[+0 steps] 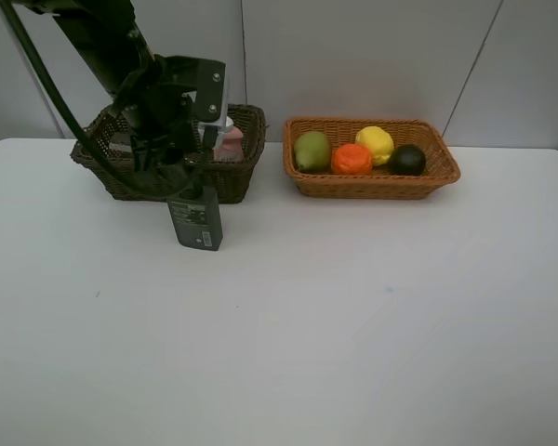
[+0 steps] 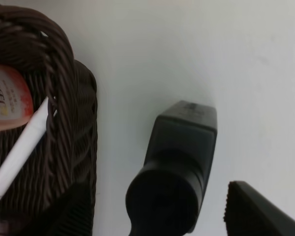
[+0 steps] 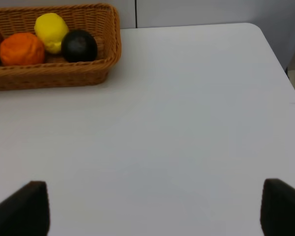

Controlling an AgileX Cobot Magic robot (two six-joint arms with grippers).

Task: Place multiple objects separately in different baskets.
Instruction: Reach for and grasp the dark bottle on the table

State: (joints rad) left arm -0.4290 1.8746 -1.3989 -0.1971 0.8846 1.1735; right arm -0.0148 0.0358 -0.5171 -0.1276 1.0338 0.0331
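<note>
The dark green pump bottle [image 1: 196,219] is on the white table, upright in front of the dark brown-green basket [image 1: 231,182]. My left gripper [image 2: 152,211] is open around the bottle's top end, with a gap showing on both sides. Inside that basket are the small pink bottle [image 2: 7,98] and the white marker [image 2: 19,152]. The light orange-tan basket [image 1: 372,187] holds the pear [image 1: 312,150], orange [image 1: 352,158], lemon [image 1: 375,143] and dark green round fruit [image 1: 407,160]. My right gripper [image 3: 152,211] is open over bare table, right of that basket.
The left arm [image 1: 121,56] reaches down over the dark basket from the back left. The two baskets stand side by side at the back of the white table [image 1: 307,325]. The table's right edge [image 3: 280,54] lies near my right gripper.
</note>
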